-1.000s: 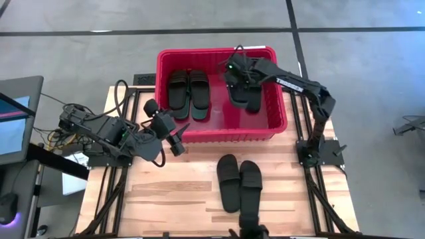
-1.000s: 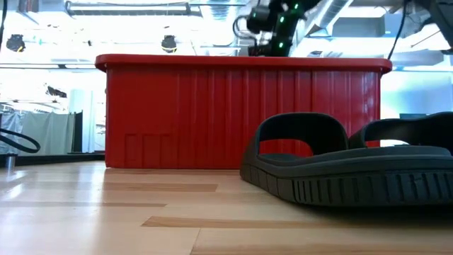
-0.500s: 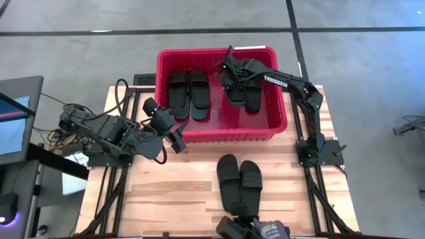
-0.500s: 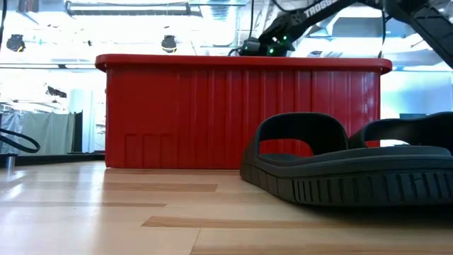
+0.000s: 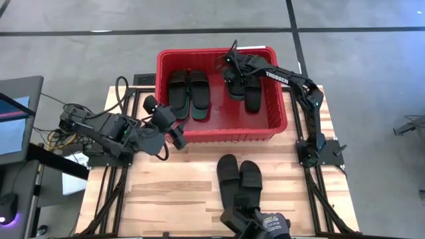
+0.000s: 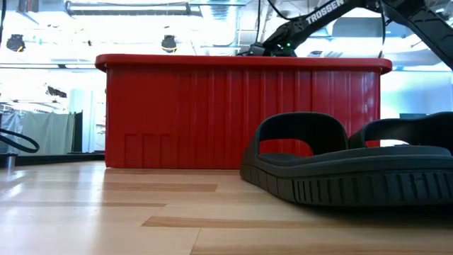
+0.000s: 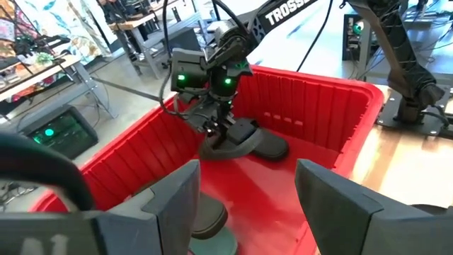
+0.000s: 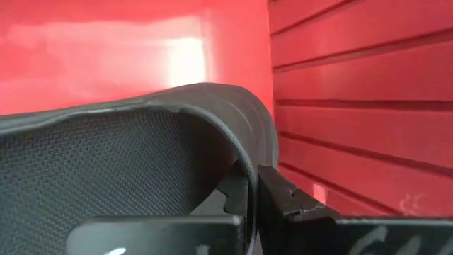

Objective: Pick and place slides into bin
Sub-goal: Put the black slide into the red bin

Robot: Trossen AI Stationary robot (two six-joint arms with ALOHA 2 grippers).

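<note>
The red bin stands at the table's far side; its wall fills the low view. A black pair of slides lies in its left half. In its right half my right gripper is shut on a black slide, and a second black slide lies beside that one. Another black pair rests sole down on the table in front of the bin. My left gripper hangs open near the bin's near left corner, holding nothing. My right gripper pinches a curved raised edge of the black slide between its two fingers; strap or rim, I cannot tell. The fingers come from above, slanting down into the bin. The slide hangs low inside the bin; whether it touches the floor I cannot tell.
The bin's ribbed far wall is close beside the held slide. Bare red floor lies in the bin's near half. A dark object with white print is at the table's near edge. Bare wood spreads to the left.
My right gripper has sunk below the bin's rim and gone toward the bin's far wall, staying shut, and the held black slide has gone down into the bin with it. A dark object has come further into view at the table's near edge.
</note>
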